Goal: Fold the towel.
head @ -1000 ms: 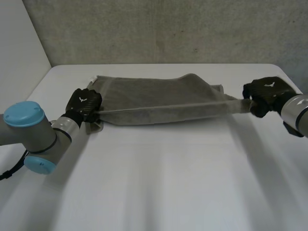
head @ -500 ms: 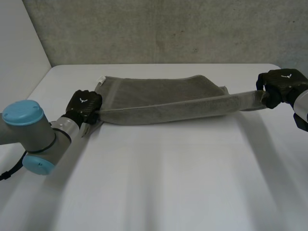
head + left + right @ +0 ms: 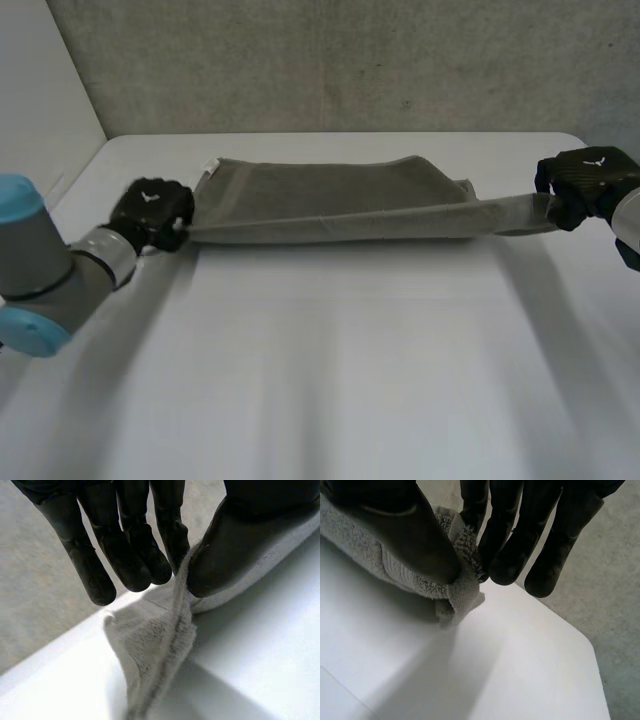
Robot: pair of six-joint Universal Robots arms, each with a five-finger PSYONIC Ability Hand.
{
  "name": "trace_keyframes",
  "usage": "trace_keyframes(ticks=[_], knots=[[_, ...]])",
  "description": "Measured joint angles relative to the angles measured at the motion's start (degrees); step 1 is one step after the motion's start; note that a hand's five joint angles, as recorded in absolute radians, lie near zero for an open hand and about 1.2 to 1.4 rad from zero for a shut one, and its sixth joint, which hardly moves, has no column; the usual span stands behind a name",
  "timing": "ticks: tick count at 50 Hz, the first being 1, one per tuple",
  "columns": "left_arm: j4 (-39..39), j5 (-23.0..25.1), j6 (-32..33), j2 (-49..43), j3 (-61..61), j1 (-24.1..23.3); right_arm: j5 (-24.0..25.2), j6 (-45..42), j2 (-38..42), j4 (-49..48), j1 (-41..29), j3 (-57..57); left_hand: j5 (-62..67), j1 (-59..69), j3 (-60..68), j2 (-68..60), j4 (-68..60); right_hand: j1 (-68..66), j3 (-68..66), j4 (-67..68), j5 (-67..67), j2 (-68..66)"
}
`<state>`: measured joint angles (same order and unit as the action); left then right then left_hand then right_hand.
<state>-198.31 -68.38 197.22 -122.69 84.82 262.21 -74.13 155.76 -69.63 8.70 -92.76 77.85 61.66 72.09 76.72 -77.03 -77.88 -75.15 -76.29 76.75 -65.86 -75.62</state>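
The left hand and right hand each pinch a near corner of the grey terry towel, holding its near edge taut; the fold itself appears not yet laid.

so I'm counting one towel, one table, two arms (left arm, right arm) and two hands (left hand, right hand) showing up here
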Motion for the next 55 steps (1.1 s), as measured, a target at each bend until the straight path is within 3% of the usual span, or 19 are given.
trace_keyframes(ticks=[18, 26, 35, 43, 55], knots=[[5.37, 8.60, -0.08, 21.84, 12.07, 4.75, 1.64, -13.50, -7.79, 11.87, 0.49, 4.99, 2.49, 0.24, 0.15, -0.24, -0.01, 0.00, 0.00, 0.00, 0.00, 0.00], [5.60, 10.55, -0.36, 32.00, 18.48, 7.26, 6.76, -17.16, -15.90, 15.66, 1.42, 7.82, 2.68, 0.26, 0.16, -0.26, -0.18, 0.00, 0.00, 0.00, 0.00, 0.00], [5.24, 14.12, -1.81, 40.57, 18.14, 10.82, 12.38, -14.19, -23.04, 17.58, 4.91, 2.43, 2.71, 0.27, 0.16, -0.26, -0.22, 0.00, 0.01, 0.00, 0.00, 0.00], [4.85, 14.71, -5.51, 35.57, 12.62, 10.63, 11.80, -11.56, -19.59, 15.16, 4.24, -3.45, 2.74, 0.27, 0.16, -0.26, -0.23, 0.00, 0.01, 0.00, 0.00, 0.00], [5.71, 10.46, -6.85, 12.50, 0.46, 5.17, -3.89, -16.23, -0.47, 13.43, -5.52, -12.57, 2.75, 0.27, 0.16, -0.31, -0.24, 0.00, 0.01, 0.00, -0.01, 0.00]])
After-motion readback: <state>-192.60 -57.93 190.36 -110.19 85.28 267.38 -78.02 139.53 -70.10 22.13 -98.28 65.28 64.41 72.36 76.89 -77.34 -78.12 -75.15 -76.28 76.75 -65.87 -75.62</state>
